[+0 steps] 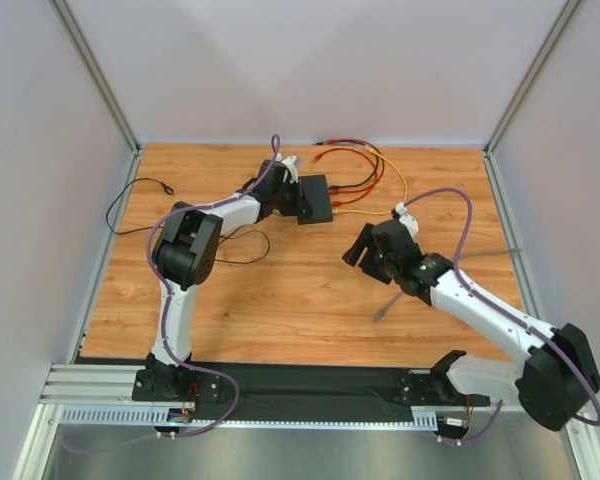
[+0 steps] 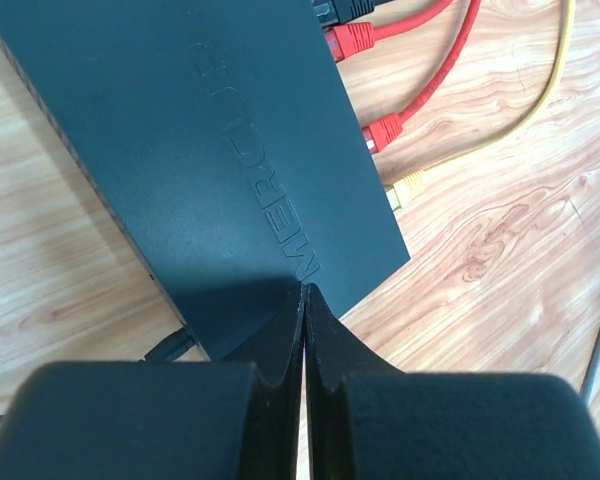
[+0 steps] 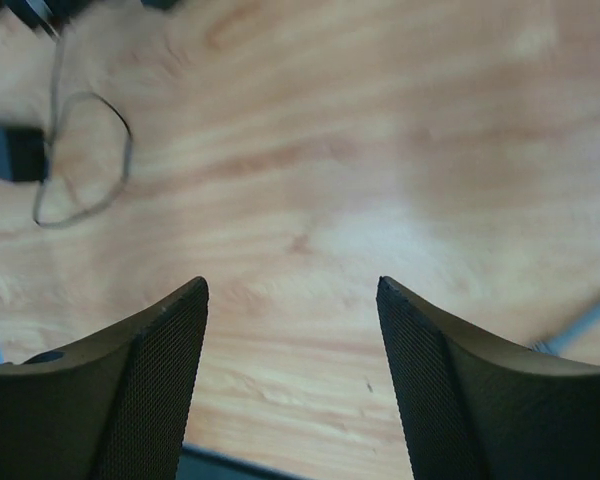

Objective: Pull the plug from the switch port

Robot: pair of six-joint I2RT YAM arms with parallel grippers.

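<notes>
1. Switch [image 1: 317, 198]: lies flat on the worktop [image 1: 280, 300], far middle, at the tip of the left arm. Socket side faces right in the top view.
2. Left wrist view: matte-black top of the switch [image 2: 210, 150] fills the upper left. Shows raised lettering running parallel to the socket edge.
3. Along that long side: red plug [image 2: 352, 40], second red plug [image 2: 385, 128] and yellow plug [image 2: 410, 186], each butted against the box. Look seated, though the sockets themselves are hidden from this angle. Also a black plug, cut off at the top edge of the frame.
4. Red cable [image 1: 345, 142] and yellow cable [image 1: 404, 185]: run off from the switch toward the far right of the worktop.
5. Left hand [image 2: 305, 295]: closed, fingers [image 2: 280, 340] pressed flat together, tips on the top face of the switch at its near end. Cannot tell whether pressing down or only touching.
6. Right hand [image 3: 292, 285]: open, fingers spread wide with bare wood showing between them. Hovers right of centre [image 1: 355, 245], well apart from the switch.
7. Right wrist view: motion-blurred. Shows a thin black cable [image 3: 130, 140] looped on the wood at upper left and a grey streak [image 3: 580, 325] at lower right, too blurred to identify.
</notes>
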